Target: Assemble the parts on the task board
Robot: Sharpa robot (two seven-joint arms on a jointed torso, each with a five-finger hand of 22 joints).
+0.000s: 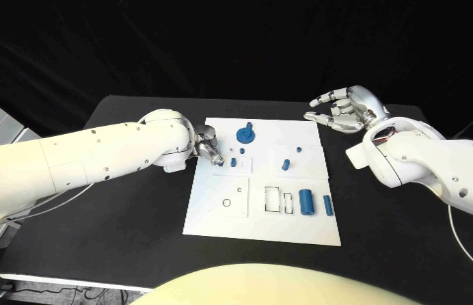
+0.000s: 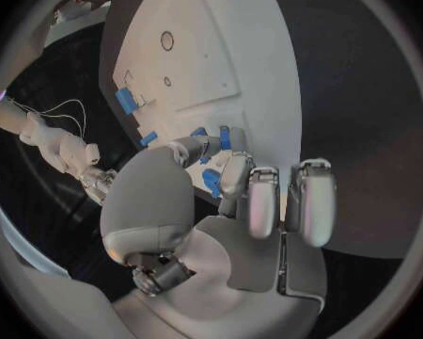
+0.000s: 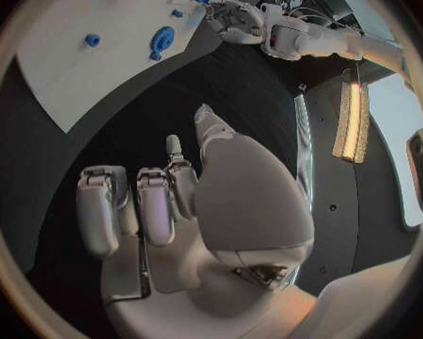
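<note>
The white task board (image 1: 222,219) lies in the middle of the table. A blue gear-shaped part (image 1: 245,136) sits near its far edge, with small blue parts (image 1: 234,161) (image 1: 284,163) below it and two blue cylinders (image 1: 307,201) at the right. My left hand (image 1: 209,148) hovers at the board's left edge with its fingers bent down. In the left wrist view its thumb and a finger pinch a small blue part (image 2: 211,182). My right hand (image 1: 345,110) is raised beyond the board's far right corner, fingers apart and holding nothing.
The board has a round hole (image 1: 227,202) and several rectangular slots (image 1: 271,199) near its front. Black table (image 1: 128,209) surrounds the board on every side. The left arm (image 1: 89,158) stretches across the table's left part.
</note>
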